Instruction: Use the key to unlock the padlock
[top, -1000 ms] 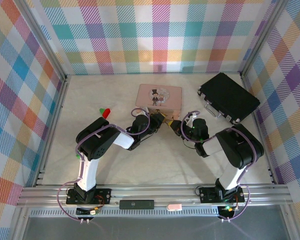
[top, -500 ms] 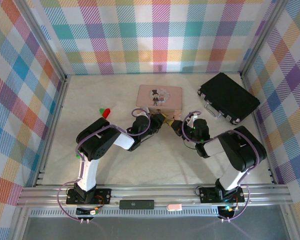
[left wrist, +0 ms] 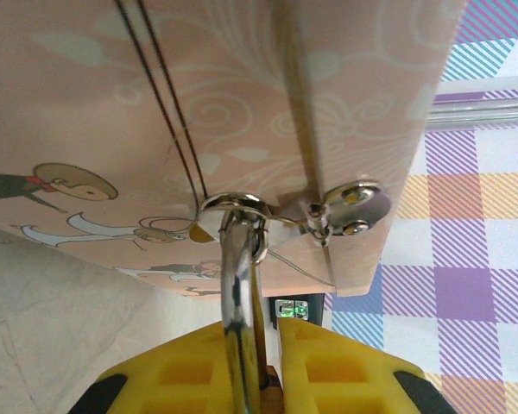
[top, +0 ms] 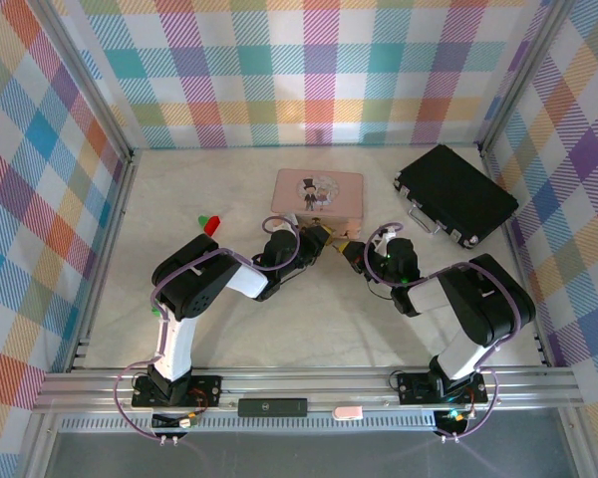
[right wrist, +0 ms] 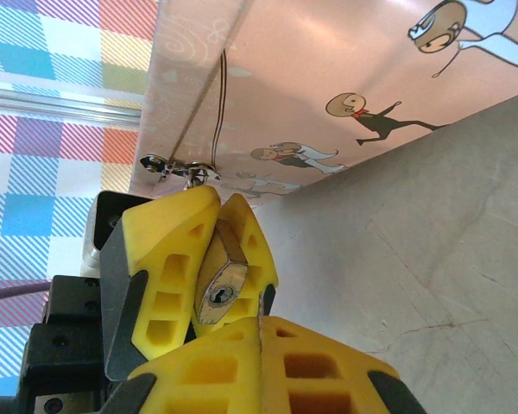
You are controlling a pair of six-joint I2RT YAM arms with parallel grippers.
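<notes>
Tabletop (top: 130, 299), cream, seen from above: pink rectangular box with a cartoon-couple lid (top: 317, 192) lies near the middle of the far edge. Black hard case with metal latches (top: 455, 194) lies tilted toward the far right corner. Small red and green object (top: 209, 221) lies left of the box, well apart from it. Left end effector (top: 316, 237) and right end effector (top: 349, 249) meet tip to tip just off the box's near edge, right of its middle; what lies between them is too small to tell here.

Left wrist view: yellow ribbed fingers (left wrist: 181, 375) are pinched on the brass-gold padlock (left wrist: 239, 285), of which the thin silvery shackle rises from between them. The shackle passes through the silvery clasp (left wrist: 350, 205) on the box's side wall.

Right wrist view: right end effector's two yellow fingers are pressed together, seam closed; whether anything thin sits between them cannot be told. Just beyond their tips, the left end effector's fingers grip the brass-gold padlock (right wrist: 216, 289) by its sides, keyhole face toward the camera, body hanging below the clasp and above the tabletop.
</notes>
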